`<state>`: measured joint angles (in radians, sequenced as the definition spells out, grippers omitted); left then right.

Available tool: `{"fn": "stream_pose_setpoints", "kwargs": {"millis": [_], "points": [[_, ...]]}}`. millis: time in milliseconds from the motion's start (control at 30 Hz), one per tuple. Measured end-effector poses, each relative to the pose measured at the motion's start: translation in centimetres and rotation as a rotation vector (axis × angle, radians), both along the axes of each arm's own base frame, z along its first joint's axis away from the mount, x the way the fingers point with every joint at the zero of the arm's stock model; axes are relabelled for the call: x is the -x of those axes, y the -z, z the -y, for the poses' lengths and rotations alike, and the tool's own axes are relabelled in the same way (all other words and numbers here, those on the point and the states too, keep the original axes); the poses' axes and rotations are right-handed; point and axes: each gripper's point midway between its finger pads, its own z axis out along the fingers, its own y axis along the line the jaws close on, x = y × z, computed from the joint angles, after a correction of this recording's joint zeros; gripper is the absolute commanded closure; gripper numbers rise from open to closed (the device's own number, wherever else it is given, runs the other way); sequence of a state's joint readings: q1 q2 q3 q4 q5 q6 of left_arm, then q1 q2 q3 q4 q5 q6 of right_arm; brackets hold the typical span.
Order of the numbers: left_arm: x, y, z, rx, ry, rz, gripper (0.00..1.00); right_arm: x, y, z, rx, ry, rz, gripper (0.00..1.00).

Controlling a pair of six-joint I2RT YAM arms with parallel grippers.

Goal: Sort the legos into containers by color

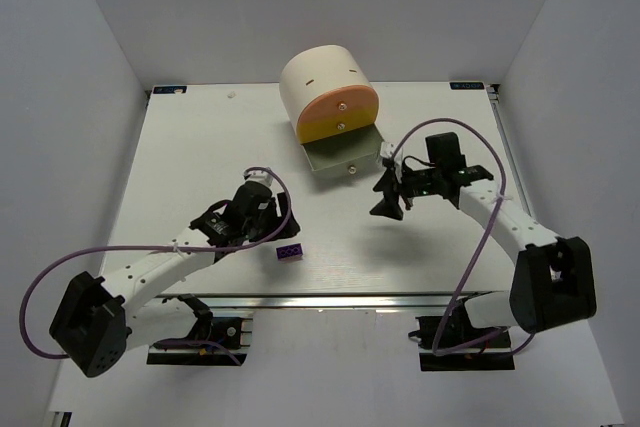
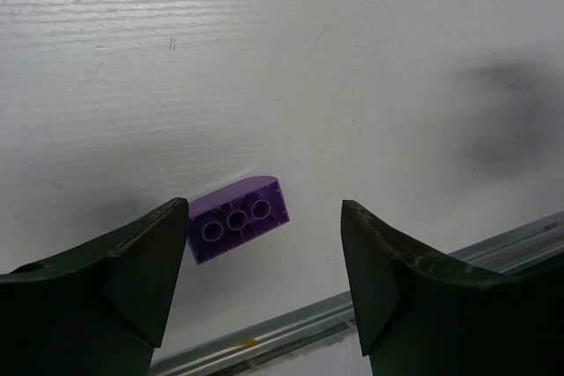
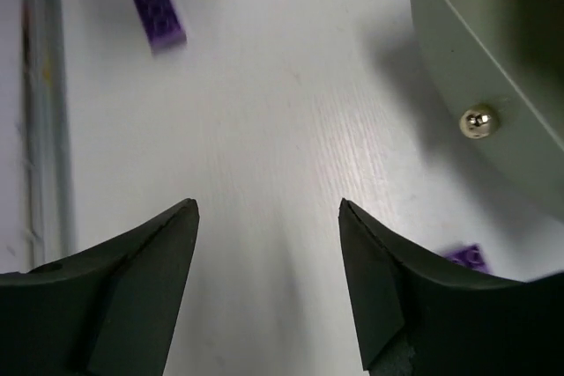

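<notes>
You are hovering the left gripper (image 2: 264, 209), jaws apart, over the purple lego (image 2: 240, 219) near the table's (image 2: 352, 59) front edge, seemingly lining up a grasp, while the right gripper (image 3: 269, 209), also spread, is hanging beside the pulled-out grey-green drawer (image 3: 493, 59).

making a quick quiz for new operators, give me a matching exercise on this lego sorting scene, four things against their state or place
Things:
1. grey-green drawer
2. peach-orange drawer
3. purple lego
4. right gripper

States or places:
a. fingers apart, nothing between them
b. pushed shut
c. lying on the table near its front edge
d. pulled out

Pairs: 1-d, 2-b, 3-c, 4-a
</notes>
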<state>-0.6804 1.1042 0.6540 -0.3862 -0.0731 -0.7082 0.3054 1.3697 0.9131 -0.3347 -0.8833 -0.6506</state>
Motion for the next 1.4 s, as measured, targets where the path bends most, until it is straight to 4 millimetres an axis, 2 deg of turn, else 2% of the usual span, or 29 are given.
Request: {"fn": "stream_pose_setpoints", "kwargs": {"millis": [67, 167, 233, 333, 433, 533, 767, 900, 1133, 1233, 1400], "points": [[0.1, 0.3, 0.2, -0.004, 0.016, -0.009, 0.20, 0.3, 0.1, 1.6, 0.054, -0.072, 0.120, 0.30], [0.2, 0.5, 0.5, -0.003, 0.036, -0.016, 0.20, -0.8, 1.5, 4.2, 0.133, -0.129, 0.196, 0.25], [0.1, 0.5, 0.6, 0.000, 0.040, -0.013, 0.21, -2.4, 2.7, 5.7, 0.175, -0.159, 0.205, 0.21], [0.1, 0.0, 0.7, 0.009, 0.042, 0.000, 0.20, -5.8, 3.9, 7.3, 0.215, -0.204, 0.222, 0.13], [0.0, -1.0, 0.7, 0.032, 0.039, 0.027, 0.20, -9.2, 4.5, 8.5, 0.248, -0.249, 0.270, 0.12], [0.1, -1.9, 0.7, 0.062, 0.031, 0.055, 0.20, -11.2, 5.0, 9.3, 0.274, -0.282, 0.306, 0.12], [0.4, -1.8, 0.5, 0.076, 0.016, 0.048, 0.20, -12.8, 7.8, 9.6, 0.311, -0.361, 0.278, 0.12], [0.4, -1.5, 0.4, 0.068, 0.016, 0.040, 0.20, -12.7, 9.7, 9.5, 0.323, -0.368, 0.230, 0.12], [0.6, -0.8, 0.3, 0.050, 0.017, 0.018, 0.20, -13.9, 10.4, 8.8, 0.344, -0.322, 0.235, 0.14], [0.6, -0.8, 0.3, 0.049, 0.016, 0.016, 0.20, -14.6, 10.7, 8.5, 0.351, -0.302, 0.238, 0.19], [0.7, -0.8, 0.3, 0.046, 0.016, 0.013, 0.20, -14.4, 12.2, 8.1, 0.365, -0.305, 0.200, 0.26]]}}
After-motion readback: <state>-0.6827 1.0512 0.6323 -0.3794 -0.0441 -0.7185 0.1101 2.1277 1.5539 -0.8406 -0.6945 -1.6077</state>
